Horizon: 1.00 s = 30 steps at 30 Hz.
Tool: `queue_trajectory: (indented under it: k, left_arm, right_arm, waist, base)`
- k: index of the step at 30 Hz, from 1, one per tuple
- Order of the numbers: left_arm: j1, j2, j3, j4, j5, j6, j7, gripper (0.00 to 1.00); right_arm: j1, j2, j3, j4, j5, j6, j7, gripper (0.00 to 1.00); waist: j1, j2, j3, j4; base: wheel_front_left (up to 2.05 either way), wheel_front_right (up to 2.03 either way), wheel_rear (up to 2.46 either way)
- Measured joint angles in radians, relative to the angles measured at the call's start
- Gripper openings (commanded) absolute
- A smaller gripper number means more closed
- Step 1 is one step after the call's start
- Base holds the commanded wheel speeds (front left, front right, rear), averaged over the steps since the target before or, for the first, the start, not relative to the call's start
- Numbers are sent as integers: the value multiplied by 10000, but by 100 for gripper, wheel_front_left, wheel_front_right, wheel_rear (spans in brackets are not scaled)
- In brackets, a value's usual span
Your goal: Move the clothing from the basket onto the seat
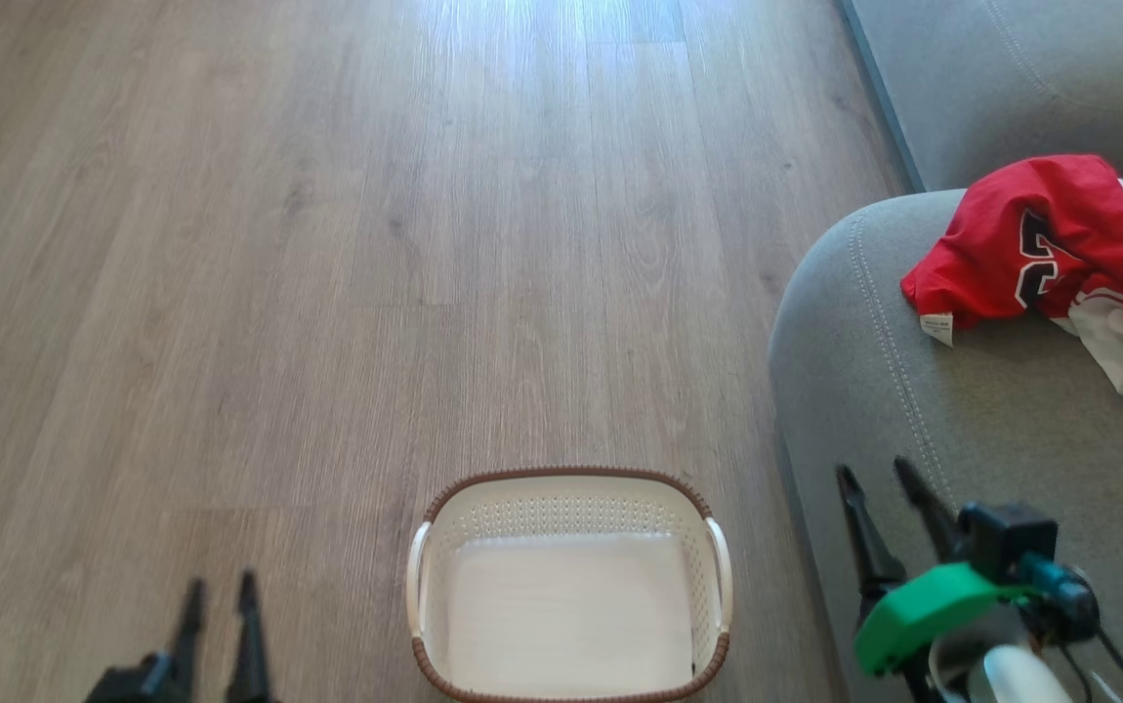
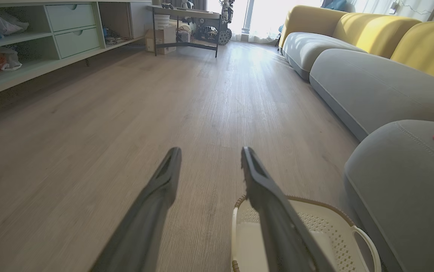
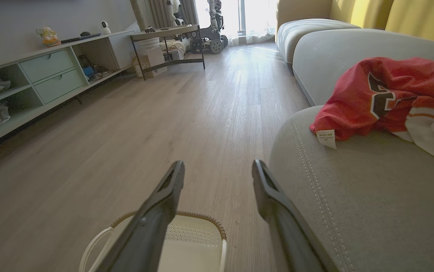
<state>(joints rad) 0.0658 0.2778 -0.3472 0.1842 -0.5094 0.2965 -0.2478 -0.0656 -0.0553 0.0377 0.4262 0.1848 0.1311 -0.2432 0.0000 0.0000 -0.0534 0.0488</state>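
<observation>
The red clothing (image 1: 1050, 239) with white trim and black numerals lies crumpled on the grey seat (image 1: 1011, 430) at the right; the right wrist view shows the clothing (image 3: 387, 94) on the seat (image 3: 371, 204) too. The white basket (image 1: 569, 498) with its brown rim stands on the floor at bottom centre, with nothing inside. My left gripper (image 1: 220, 586) hangs open over the floor left of the basket, holding nothing. My right gripper (image 1: 879, 474) is open above the seat's front edge, well short of the clothing. The left wrist view shows the basket (image 2: 337, 226) to the right of the left gripper (image 2: 211, 153).
Wooden floor (image 1: 376, 244) stretches ahead and to the left. A low shelf unit with drawers (image 2: 62, 30) lines the left wall, and a small table (image 3: 168, 34) stands beyond. More grey and yellow sofa sections (image 2: 353, 45) run along the right.
</observation>
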Motion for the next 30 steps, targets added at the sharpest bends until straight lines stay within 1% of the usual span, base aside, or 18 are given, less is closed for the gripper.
queue_trajectory:
  k: [4,7,30]
  left_arm:
    - [193,-255,-121,610,0,0,4,0]
    - [342,-326,-155,683,-92,-17,21,0]
    - [229,-654,554,604,-2151,-633,713,0]
  right_arm:
    - [397,2,8,665,0,0,31,0]
    - [651,2,4,830,100,0,82,0]
    - [558,2,-303,456,2717,0,688,0]
  waist:
    - [0,0,0,-1]
    - [0,0,8,-9]
    - [0,0,102,-101]
  base:
    - [0,0,0]
    - [0,0,0]
    - [0,0,0]
